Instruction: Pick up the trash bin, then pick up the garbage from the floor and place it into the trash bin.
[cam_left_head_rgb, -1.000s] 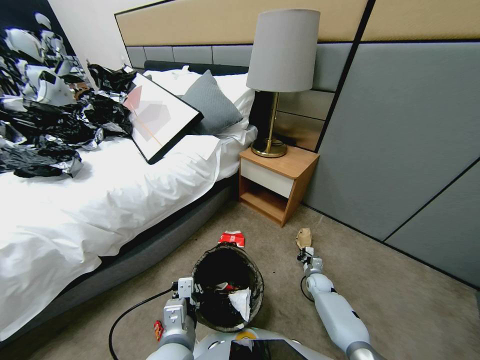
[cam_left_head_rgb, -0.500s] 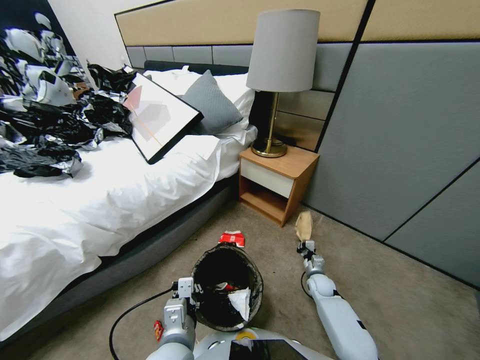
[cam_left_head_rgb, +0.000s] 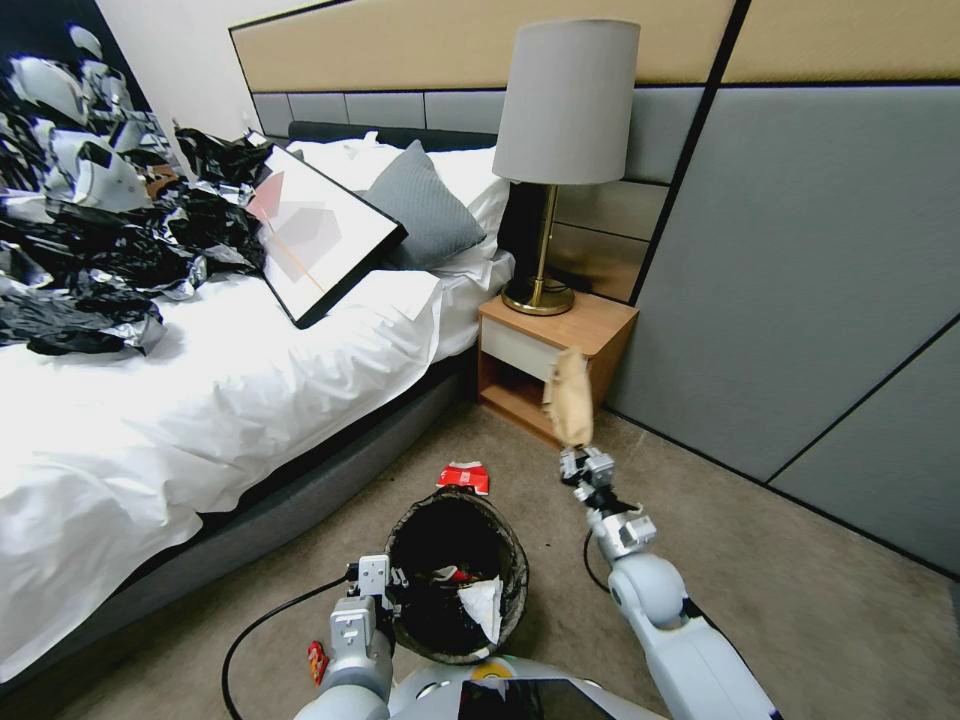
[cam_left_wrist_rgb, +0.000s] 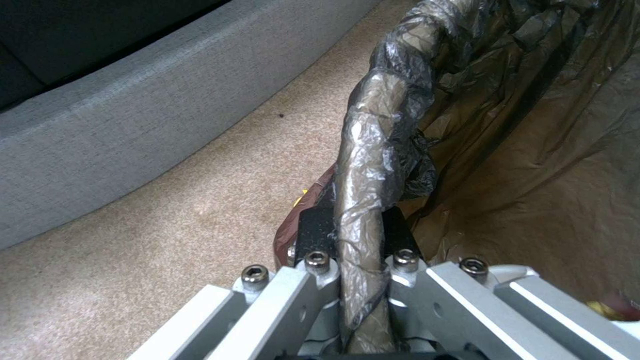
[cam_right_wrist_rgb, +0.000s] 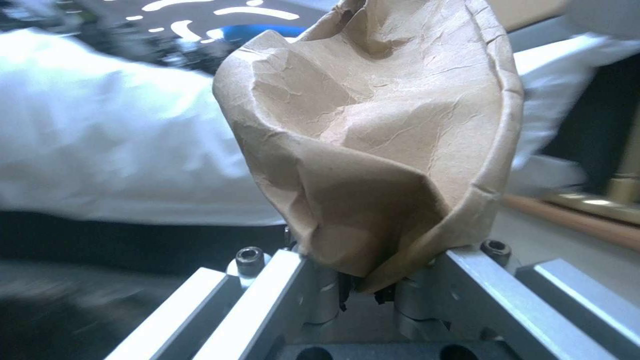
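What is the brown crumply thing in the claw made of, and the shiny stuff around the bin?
The brown scrap looks like kraft paper: matte, with sharp creases. It's pinched in the right claw. The liner on the trash bin looks like thin plastic film: glossy, wrinkled, slightly see-through.

We record two light grey arms with rounded joint housings at the lower frame of the head view. The left gripper (cam_left_head_rgb: 385, 585) and right gripper (cam_left_head_rgb: 583, 462) are bare silver metal with angular linkages, black pads and hex socket screws. A black cable loops lower left; a small red tag sits beside it.
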